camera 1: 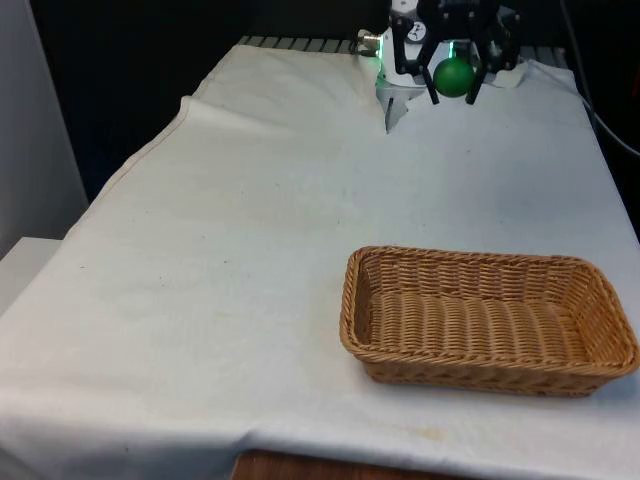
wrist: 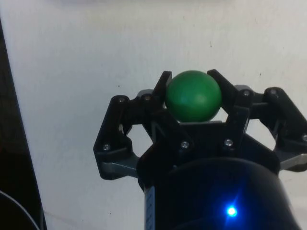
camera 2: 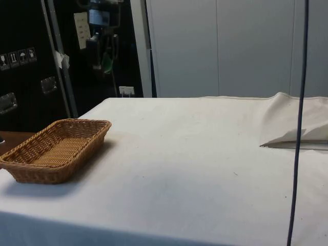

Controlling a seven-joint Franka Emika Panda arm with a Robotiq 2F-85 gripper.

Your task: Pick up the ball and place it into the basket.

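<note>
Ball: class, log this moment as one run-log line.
ball: held, lifted | pincer: shut on ball | basket: empty, near table end

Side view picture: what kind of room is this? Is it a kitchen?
Probably a lab or workshop, not a kitchen: a table under a white cloth, dark cabinets behind, and a gripper holding a green ball beyond a wicker basket.

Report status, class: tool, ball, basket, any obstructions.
Tool shut on green ball, held above the table's near end. Wicker basket empty, near edge. Nothing on the cloth between them.
</note>
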